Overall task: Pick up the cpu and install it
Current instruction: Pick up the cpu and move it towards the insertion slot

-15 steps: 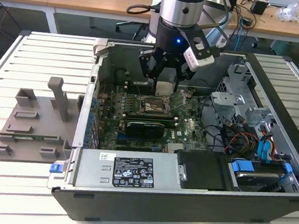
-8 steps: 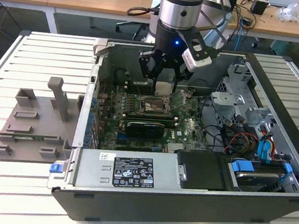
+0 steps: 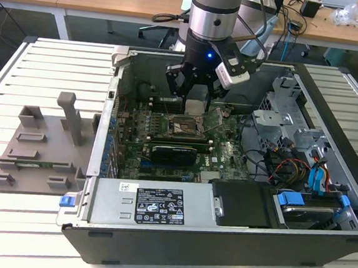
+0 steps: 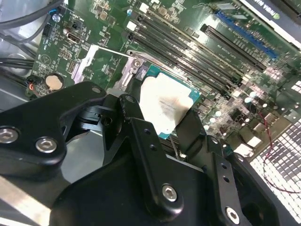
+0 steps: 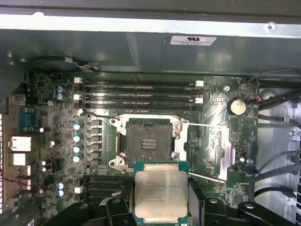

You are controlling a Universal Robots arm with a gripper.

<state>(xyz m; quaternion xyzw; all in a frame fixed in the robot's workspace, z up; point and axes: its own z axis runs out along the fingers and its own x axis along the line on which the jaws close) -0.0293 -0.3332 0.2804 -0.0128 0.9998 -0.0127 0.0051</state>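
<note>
The black two-finger gripper (image 3: 195, 98) has its jaws closed on opposite edges of the small square silvery-topped cpu (image 5: 161, 190), held above the green motherboard (image 5: 56, 122). In the exterior view, the dark open socket frame (image 3: 184, 127) lies at 6 o'clock from the gripper. A tilted or offset descent would risk bending the socket's pins.

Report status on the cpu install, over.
Gripper shut on the cpu. Chip hangs over the motherboard, short of the socket, not seated. Socket open and bare, nothing across it.
</note>
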